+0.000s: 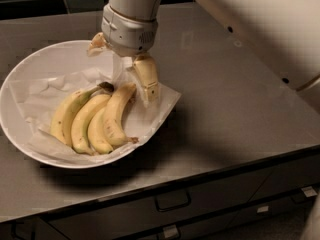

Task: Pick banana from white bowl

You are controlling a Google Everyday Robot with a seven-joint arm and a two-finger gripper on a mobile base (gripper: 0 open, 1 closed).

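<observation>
The banana [95,119], a bunch of yellow, slightly green bananas joined at a dark stem, lies in the white bowl [35,59] on crumpled white paper [160,106]. The bowl stands on the left of a grey counter. My gripper [122,61] hangs over the bowl's back right part, just above and right of the bunch's stem. It is open and empty. One cream finger [147,79] points down beside the rightmost banana's top. The other finger [97,41] shows behind the wrist.
The grey counter [235,109] stretches to the right of the bowl. Its front edge runs along the bottom, with drawers and handles [172,201] below. My white arm [260,29] crosses the upper right.
</observation>
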